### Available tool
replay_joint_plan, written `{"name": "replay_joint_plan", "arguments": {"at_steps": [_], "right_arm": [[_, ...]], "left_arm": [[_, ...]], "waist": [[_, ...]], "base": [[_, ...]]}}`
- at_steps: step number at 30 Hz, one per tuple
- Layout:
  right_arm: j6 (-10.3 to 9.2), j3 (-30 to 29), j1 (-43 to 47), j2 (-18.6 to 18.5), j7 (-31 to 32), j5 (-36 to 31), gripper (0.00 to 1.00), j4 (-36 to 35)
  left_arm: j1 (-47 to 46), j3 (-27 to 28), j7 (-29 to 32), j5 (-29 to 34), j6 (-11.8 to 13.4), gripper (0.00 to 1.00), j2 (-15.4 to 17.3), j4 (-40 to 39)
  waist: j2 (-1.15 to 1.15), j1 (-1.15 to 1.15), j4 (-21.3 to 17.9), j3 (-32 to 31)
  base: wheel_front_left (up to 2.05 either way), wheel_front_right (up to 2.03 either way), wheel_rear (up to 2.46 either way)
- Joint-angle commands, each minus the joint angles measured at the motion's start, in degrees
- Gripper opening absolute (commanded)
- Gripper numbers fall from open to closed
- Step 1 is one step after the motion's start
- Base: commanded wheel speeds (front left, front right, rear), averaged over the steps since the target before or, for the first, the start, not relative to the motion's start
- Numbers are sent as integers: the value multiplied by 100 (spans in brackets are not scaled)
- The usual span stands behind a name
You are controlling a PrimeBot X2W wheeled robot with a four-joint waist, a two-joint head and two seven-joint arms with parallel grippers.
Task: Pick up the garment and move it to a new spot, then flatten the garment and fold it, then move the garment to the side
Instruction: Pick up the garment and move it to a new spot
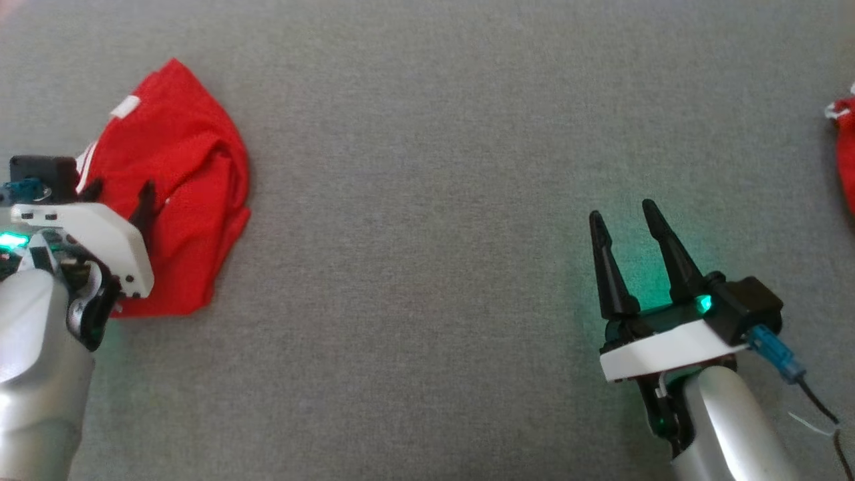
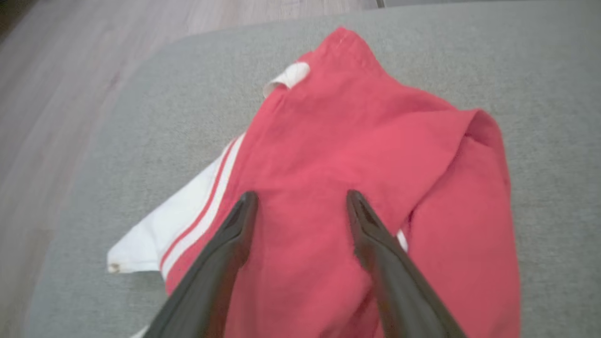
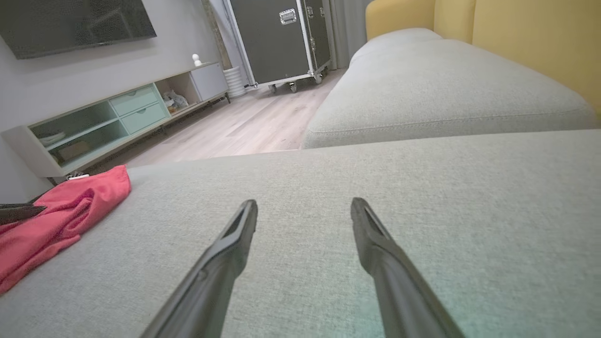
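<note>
A crumpled red cloth garment with white stripes (image 1: 180, 180) is lying near the left edge of the grey fabric sofa seat (image 1: 427, 267). The left gripper (image 1: 120, 194) is hanging over it, fingers spread wide and gripping nothing. Whether they are touching the cloth I cannot tell. The right gripper (image 1: 622, 212) is gaping equally wide, empty, over bare seat, well apart from the garment.

Open room is left ahead of the right gripper (image 1: 621, 212) and to its left, over the flat grey woven sofa cushion (image 1: 427, 280). Under and ahead of the left gripper (image 2: 300, 197), passage is blocked by the crumpled red-and-white cloth garment (image 2: 357, 155).
</note>
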Motion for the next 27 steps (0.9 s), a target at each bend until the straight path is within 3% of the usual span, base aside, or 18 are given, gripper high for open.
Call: {"name": "replay_joint_plan", "arguments": {"at_steps": [1, 2, 3, 4, 9, 19, 27], "right_arm": [[-5, 114, -136, -9, -53, -42, 100, -215], [-5, 101, -145, -9, -53, -47, 100, -225], [-5, 89, -150, -9, -53, -51, 100, -232], [-5, 82, -154, -9, -53, -54, 100, -235], [-5, 87, -174, -9, -53, -47, 100, -207], [-5, 194, -78, -9, -53, 101, 100, -78], [-5, 314, 70, -9, -53, 255, 100, -14]], "left_arm": [[-222, 164, 27, -55, 10, 100, 360, -84], [-262, 82, 79, -148, 10, 100, 380, -4], [-295, 8, 125, -248, 10, 35, 393, 62], [-329, -52, 142, -347, 10, 0, 410, 113], [-454, -240, -341, -635, 9, 0, 517, 154], [-391, -105, -2521, -668, 16, 0, 521, -457], [-97, 102, -3017, -667, 428, 0, 405, -1698]], "waist": [[0, -1, -77, 90], [0, -1, -86, 112], [0, -1, -89, 123], [0, -1, -94, 131], [0, -1, -131, 65], [0, -1, -382, -625], [0, -1, -586, -1078]], "base": [[0, 0, 0], [0, 0, 0], [0, 0, 0], [0, 0, 0], [0, 0, 0], [0, 0, 0], [0, 0, 0]]}}
